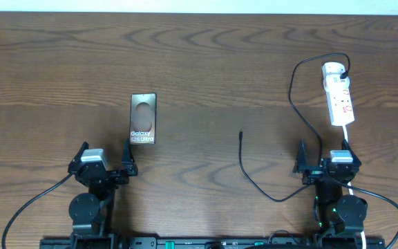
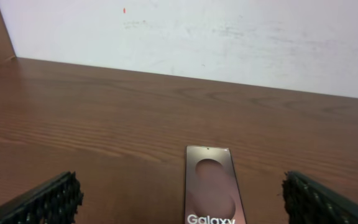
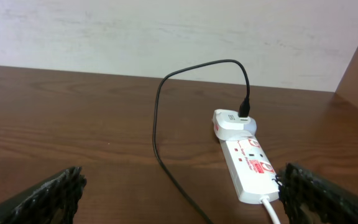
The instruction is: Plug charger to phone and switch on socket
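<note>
The left gripper (image 1: 106, 152) is sitting at the near left of the wooden table (image 1: 199, 48) with its jaws spread wide and nothing between them. In its wrist view the ridged black fingers (image 2: 48, 200) are showing only at the bottom corners. The phone (image 1: 143, 119) is lying flat just beyond that gripper, slightly to its right, with its long side running near to far and its white lettering at the near end. It is touching neither finger. The right gripper (image 1: 323, 158) is sitting at the near right, likewise spread wide and empty. The socket (image 1: 340, 102) is lying just beyond it toward the far right, with a white adapter (image 1: 334, 70) sitting in its far end. The charger (image 1: 292, 100) is running from that adapter, looping left, coming toward the near edge beside the right gripper, then curling back. Its connector tip (image 1: 241, 135) is resting on bare wood between phone and socket, well apart from the phone
</note>
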Controlling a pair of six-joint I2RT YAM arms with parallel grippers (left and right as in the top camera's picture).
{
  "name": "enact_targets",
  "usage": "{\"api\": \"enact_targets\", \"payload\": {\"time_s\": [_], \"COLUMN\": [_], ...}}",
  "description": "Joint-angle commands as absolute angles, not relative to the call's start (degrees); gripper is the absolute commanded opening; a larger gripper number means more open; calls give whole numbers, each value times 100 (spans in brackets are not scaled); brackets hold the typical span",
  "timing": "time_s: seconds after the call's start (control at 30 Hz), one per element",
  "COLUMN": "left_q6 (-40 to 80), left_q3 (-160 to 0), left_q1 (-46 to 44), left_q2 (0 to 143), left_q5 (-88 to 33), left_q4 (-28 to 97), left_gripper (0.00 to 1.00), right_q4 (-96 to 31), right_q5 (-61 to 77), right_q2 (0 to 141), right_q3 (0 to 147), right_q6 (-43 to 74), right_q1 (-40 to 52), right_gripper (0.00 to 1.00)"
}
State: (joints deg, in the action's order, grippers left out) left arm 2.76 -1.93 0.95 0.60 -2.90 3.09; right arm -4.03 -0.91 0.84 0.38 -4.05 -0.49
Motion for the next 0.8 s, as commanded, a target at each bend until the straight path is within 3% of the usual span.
{"api": "enact_targets", "payload": {"time_s": [0.0, 0.33, 0.6, 0.77], "left_q6": [283, 589, 585, 582], "left_q3": [-86, -1146, -3144, -4987], "left_q1": [78, 78, 80, 80], "left_q2": [27, 816, 3476, 5465], "left_q5": [-285, -285, -864, -1186], "left_q4": [384, 550, 954, 2088], "left_gripper": [99, 98, 98, 98], "right_q4": [-427, -427, -427, -427], "right_q5": [-154, -156, -156, -156], "right_q2": [34, 34, 34, 34], "right_q3": [32, 32, 32, 32], "right_q6": [-482, -482, -480, -482], "right_q1": [43, 43, 43, 43], "right_gripper": [99, 99, 99, 99]}}
